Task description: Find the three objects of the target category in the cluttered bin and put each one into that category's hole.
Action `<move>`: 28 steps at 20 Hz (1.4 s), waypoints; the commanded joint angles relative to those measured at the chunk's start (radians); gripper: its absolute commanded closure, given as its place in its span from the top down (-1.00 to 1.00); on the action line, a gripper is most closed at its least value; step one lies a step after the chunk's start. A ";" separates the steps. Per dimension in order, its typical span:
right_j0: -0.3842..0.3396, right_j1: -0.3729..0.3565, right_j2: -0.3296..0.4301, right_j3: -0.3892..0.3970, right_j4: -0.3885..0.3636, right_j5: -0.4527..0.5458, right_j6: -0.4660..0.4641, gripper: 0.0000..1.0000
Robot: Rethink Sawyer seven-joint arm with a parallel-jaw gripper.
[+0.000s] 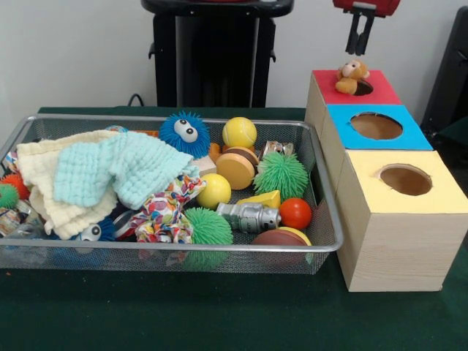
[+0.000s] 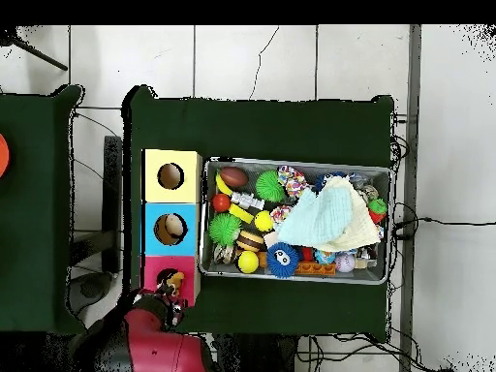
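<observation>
The wire mesh bin lies on the green table, full of toys; it also shows in the overhead view. To its right stand three boxes with holes on top: red, blue and yellow. A small brown plush animal sits on the rim of the red box's hole, and shows in the overhead view. My gripper hangs just above the plush, apart from it, slightly open and empty.
In the bin lie pale folded cloths, a blue fuzzy ball with eyes, yellow balls, green spiky balls, an orange ball and a silver toy. The red arm reaches over the red box.
</observation>
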 commanded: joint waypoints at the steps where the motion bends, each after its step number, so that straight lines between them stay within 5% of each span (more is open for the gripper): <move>1: -0.017 0.053 -0.006 0.043 -0.008 0.043 0.190 -1.00; 8: -0.067 0.116 0.011 0.037 -0.032 0.001 0.147 -1.00; 20: -0.049 0.214 0.027 0.010 -0.025 0.014 0.155 -1.00; 28: -0.057 0.204 0.057 0.033 0.005 0.049 0.170 -1.00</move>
